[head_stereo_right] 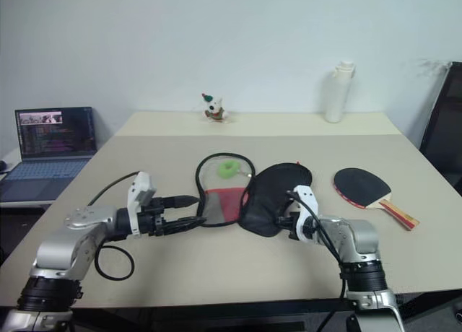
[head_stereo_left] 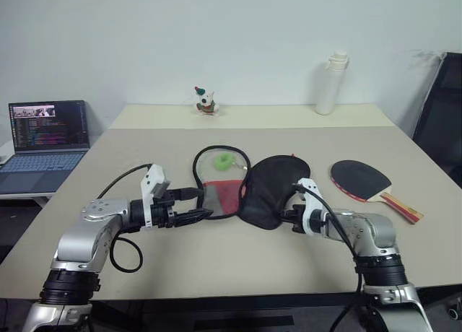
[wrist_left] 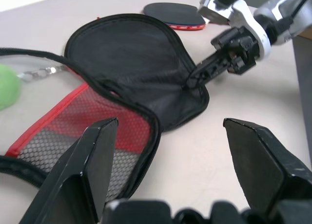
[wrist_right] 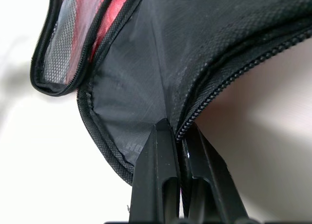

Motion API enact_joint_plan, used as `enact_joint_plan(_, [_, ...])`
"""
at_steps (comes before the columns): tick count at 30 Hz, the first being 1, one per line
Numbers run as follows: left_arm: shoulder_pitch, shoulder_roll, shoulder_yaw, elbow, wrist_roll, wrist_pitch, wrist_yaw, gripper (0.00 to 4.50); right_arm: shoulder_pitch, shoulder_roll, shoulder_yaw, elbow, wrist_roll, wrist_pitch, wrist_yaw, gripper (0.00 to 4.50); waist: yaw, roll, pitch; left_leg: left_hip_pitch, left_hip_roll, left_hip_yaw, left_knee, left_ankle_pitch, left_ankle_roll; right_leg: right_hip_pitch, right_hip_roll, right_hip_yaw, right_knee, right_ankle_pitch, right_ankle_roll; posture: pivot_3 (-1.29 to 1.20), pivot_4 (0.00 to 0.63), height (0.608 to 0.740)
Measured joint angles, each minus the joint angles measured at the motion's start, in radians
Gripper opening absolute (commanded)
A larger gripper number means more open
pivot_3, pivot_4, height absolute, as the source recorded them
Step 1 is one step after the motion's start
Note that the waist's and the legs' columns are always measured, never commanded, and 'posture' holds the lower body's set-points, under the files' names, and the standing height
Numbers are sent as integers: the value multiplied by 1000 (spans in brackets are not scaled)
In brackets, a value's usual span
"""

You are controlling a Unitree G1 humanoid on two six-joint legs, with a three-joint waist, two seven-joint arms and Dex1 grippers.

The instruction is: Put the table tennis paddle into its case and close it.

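The case (head_stereo_left: 249, 188) lies unzipped and spread open mid-table, with the table tennis paddle (head_stereo_left: 369, 184) well apart on its right. From the head views the right gripper (head_stereo_left: 286, 215) meets the black flap's near edge; its wrist view shows the two fingers pinched together on that zipper rim. The left gripper (head_stereo_left: 201, 204) stands wide apart, holding nothing, beside the red mesh panel (wrist_left: 73, 131).

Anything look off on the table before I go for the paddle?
Nothing damaged or spilled. The case lies unzipped and splayed open, its black flap pinched in the right gripper. A green ball on a chain sits inside the open half. The paddle lies apart, untouched.
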Motion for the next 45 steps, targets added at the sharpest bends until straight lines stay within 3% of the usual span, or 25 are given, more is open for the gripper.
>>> enact_joint_plan(12, [-46, -34, -49, 6, 1, -7, -17, 3771, -30, -229, 27, 67, -11, 1, 138, 31, 1, 0, 0, 0, -1, 4, 0, 0, 0, 0, 1, 0, -1, 0, 0, 0, 150, 740])
enact_joint_plan(20, [-55, -50, -61, 12, 3, -19, -19, 3771, -80, -262, 62, 142, -44, -48, 198, 31, 0, 0, 0, 0, -1, 4, 0, 0, 0, 0, 1, 0, -1, 0, 0, 0, 150, 740])
enact_joint_plan(23, [-55, -56, -70, 13, 4, -23, -19, 3771, -84, -262, 63, 146, -55, -67, 200, 694, 0, 0, 0, -1, -1, 4, 0, 0, 0, 0, 1, 0, -1, 0, 0, 0, 150, 740])
enact_joint_plan(29, [-55, -56, -70, 13, 4, -25, -18, 3771, -86, -273, 49, 177, -72, -97, 198, 2840, 0, 0, 0, -1, -1, 4, 0, 0, 0, 0, 1, 0, -1, 0, 0, 0, 150, 740])
enact_joint_plan(34, [-54, -69, -70, 12, -1, -22, -9, 3771, -50, -392, -9, 166, -70, -119, 240, 4461, 6, -1, 0, -1, -1, 4, 0, 0, 0, 0, 1, 0, -3, 0, 1, 0, 150, 740])
enact_joint_plan(40, [-66, -110, -72, -11, -41, 19, 4, 3771, 51, -580, -14, 87, -79, -259, 405, 4461, 4, -1, 1, -1, -1, 5, 0, 0, 0, 0, 1, 0, -3, 0, 1, 0, 150, 740])
enact_joint_plan(45, [-160, -124, -113, -39, -40, 14, -15, 3771, 67, -684, -22, 173, -161, -451, 463, 4461, 2, -1, 1, 2, -2, 7, 0, 0, 0, 2, 2, 1, -3, 0, 1, 0, 150, 740])
